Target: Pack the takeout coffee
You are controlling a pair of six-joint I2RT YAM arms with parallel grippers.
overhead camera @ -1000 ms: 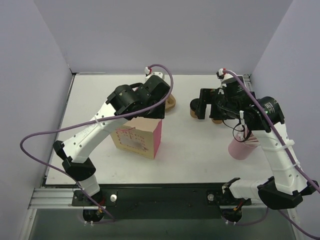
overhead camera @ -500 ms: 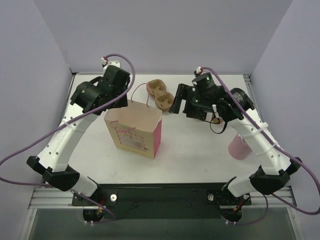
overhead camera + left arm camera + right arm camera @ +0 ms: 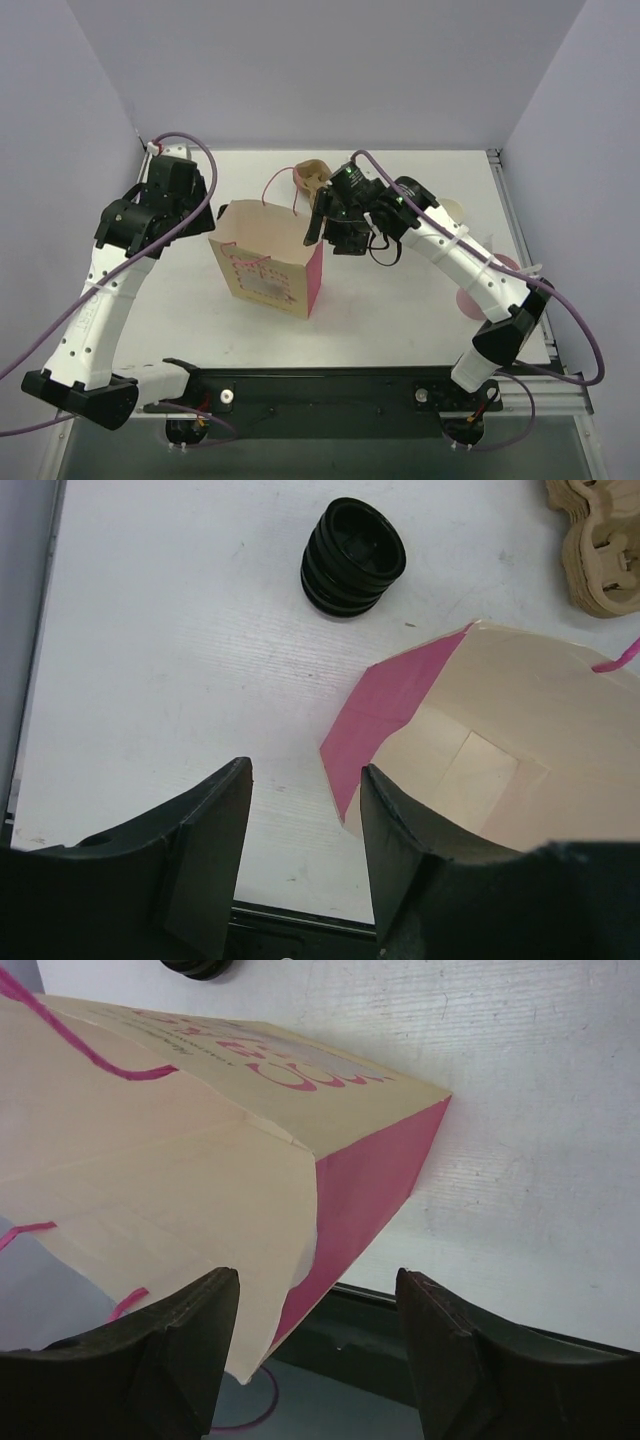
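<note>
So the right end effector (image 3: 315, 1280) hangs by the pink side of the paper bag (image 3: 265, 262), fingers spread, nothing in them. The left end effector (image 3: 305, 770) is spread and holding nothing too, over the surface (image 3: 400, 300) just beside the bag's corner, near a stack of black lids (image 3: 353, 555). The takeout coffee is on the table, to the right of the bag.

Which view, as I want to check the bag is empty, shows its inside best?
Left wrist: it looks down into the paper bag to its bare floor. Top external shows mostly its printed front; right wrist, one inner wall and the pink side.
</note>
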